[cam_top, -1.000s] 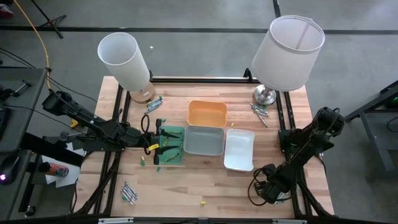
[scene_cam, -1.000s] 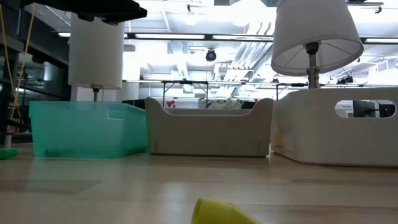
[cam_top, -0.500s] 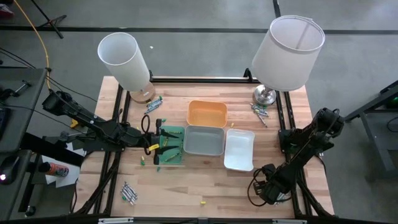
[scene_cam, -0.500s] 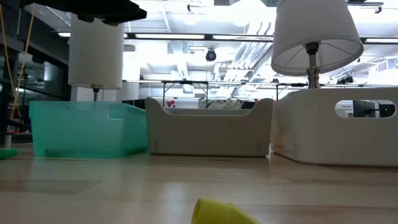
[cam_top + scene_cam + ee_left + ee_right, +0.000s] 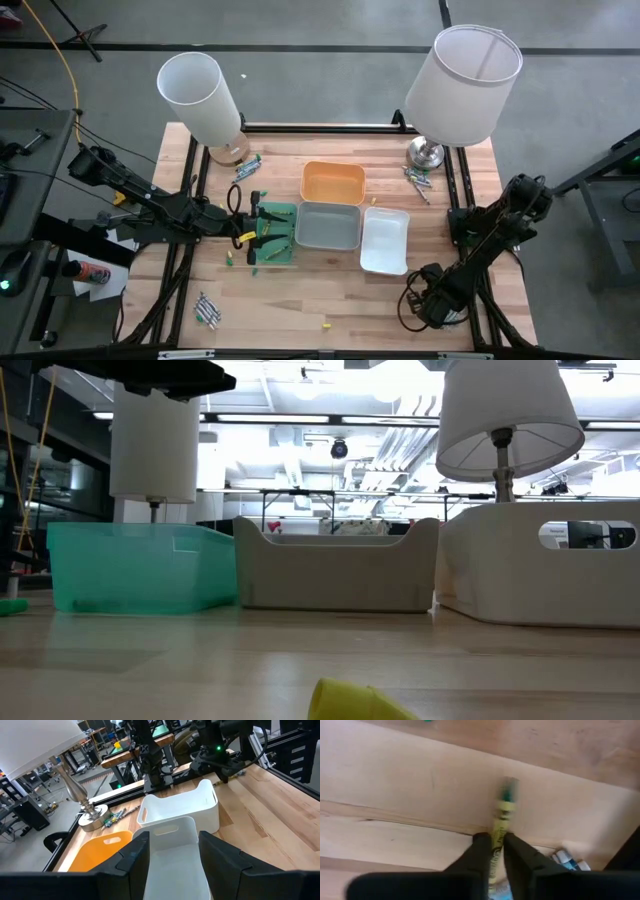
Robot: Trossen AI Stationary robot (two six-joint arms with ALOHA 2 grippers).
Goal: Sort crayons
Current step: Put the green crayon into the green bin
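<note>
Right gripper [image 5: 494,851] sat low at the near right corner of the light wooden table [image 5: 300,300], fingers [image 5: 472,855] pinched onto a thin yellow-wrapped crayon with a green tip [image 5: 499,820]; the crayon stuck out forward between them over the tabletop. A couple of pale crayon ends [image 5: 567,860] lay just beside the fingers.

Left gripper [image 5: 172,855] hovered at the left side of the table over the translucent green plastic tray [image 5: 275,235], fingers apart with nothing between them. Left wrist view looked past them to the grey rectangular plastic tray [image 5: 175,850], white rectangular plastic tray [image 5: 180,807] and orange plastic tray [image 5: 97,850].

Loose crayons were spread around: a cluster near the base of the left white cylindrical lamp [image 5: 247,166], another cluster [image 5: 417,182] beside the chrome base of the right white-shaded lamp, a grey-white bunch at the near left [image 5: 207,310], green ones in and beside the green tray [image 5: 252,262], and one yellow crayon near the front edge [image 5: 325,325]. Low view showed that yellow one [image 5: 350,702] up close.
</note>
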